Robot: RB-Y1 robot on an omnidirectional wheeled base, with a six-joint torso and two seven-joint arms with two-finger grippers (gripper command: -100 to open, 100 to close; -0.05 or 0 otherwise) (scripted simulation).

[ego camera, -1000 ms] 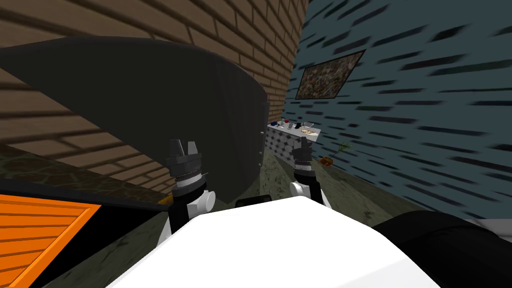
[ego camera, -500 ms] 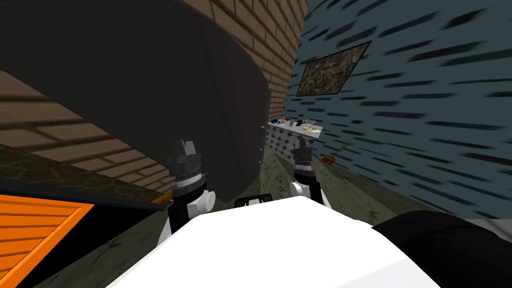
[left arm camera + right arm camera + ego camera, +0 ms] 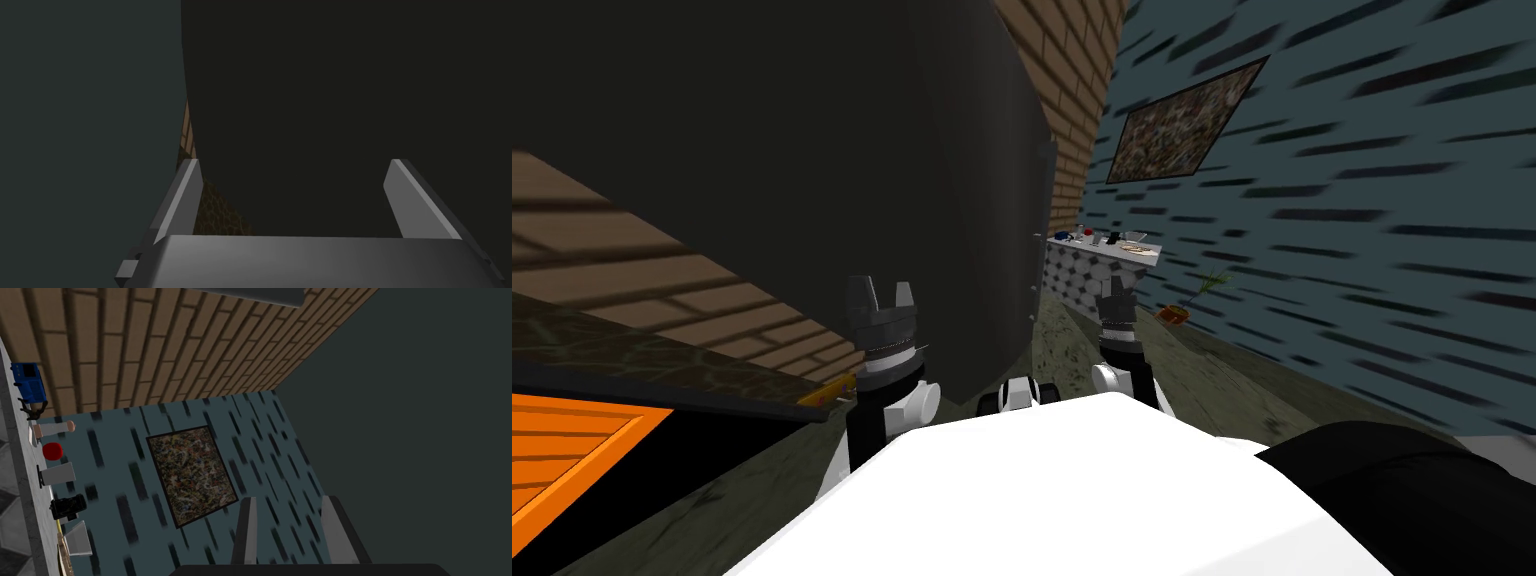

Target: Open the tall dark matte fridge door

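The left hand is low and left of centre in the head frame, its fingers spread wide and empty. It points at the fridge — a tall, curved, matte near-black slab filling the upper left. To reach well, I judge it should make for the door edge near centre, square up to any handle there, then pull in an arc. The right hand, fingers narrowly parted on nothing, hangs right of centre in front of the tiled counter.

The left arm is lifted up in front. The left end effector points up and ahead, its two fingers spread wide. The right arm is lifted beside it. The right end effector points ahead, fingers a little apart, holding nothing.
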